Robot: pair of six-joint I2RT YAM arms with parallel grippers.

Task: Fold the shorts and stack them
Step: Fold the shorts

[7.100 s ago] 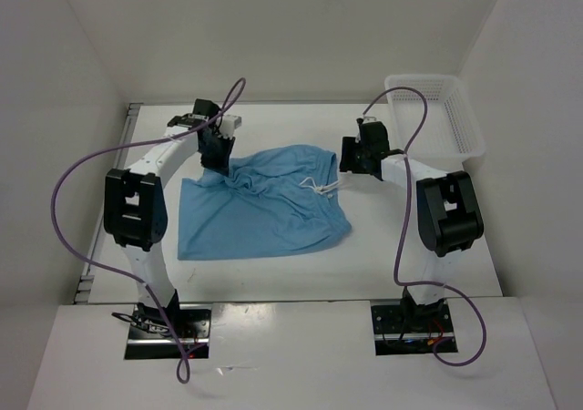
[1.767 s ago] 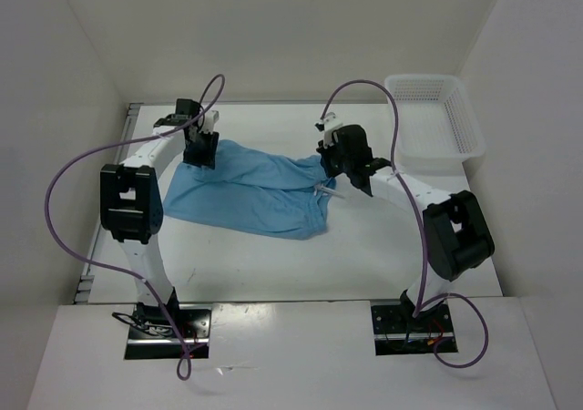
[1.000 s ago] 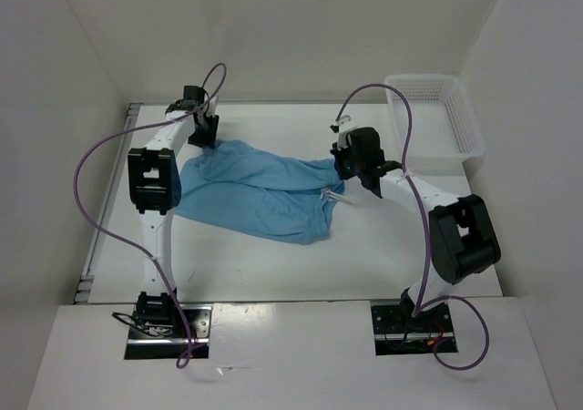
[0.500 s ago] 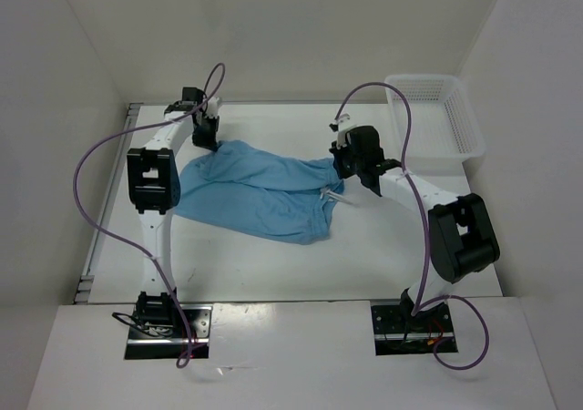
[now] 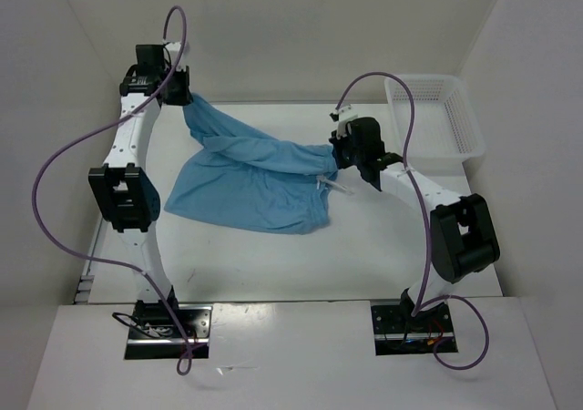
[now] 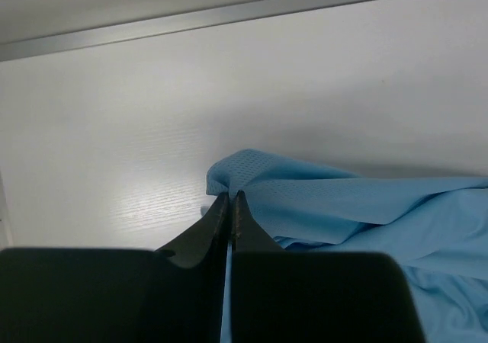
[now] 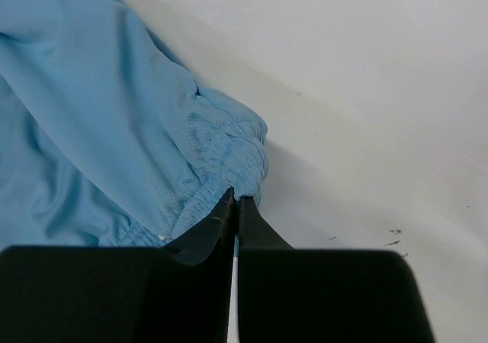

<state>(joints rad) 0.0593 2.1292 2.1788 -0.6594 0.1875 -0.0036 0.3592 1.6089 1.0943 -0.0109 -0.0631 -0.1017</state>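
The shorts (image 5: 255, 182) stretch across the middle of the overhead view, held at two ends. The left gripper (image 6: 230, 197) has its fingers pinched together on a corner of the blue cloth and holds it up toward the upper left of the frame, so the fabric runs down from there in a taut, twisted band. The right gripper (image 7: 235, 198) is clamped on the gathered waistband right of centre, with the white drawstring (image 5: 330, 184) dangling just below it. The lower part of the shorts lies rumpled on the table (image 5: 273, 255). By my reading no fold has been made: the garment is being pulled out and is not yet flat. Smoothing, folding and stacking all remain. The white basket (image 5: 460, 132) stands at the upper right, apart from the shorts.
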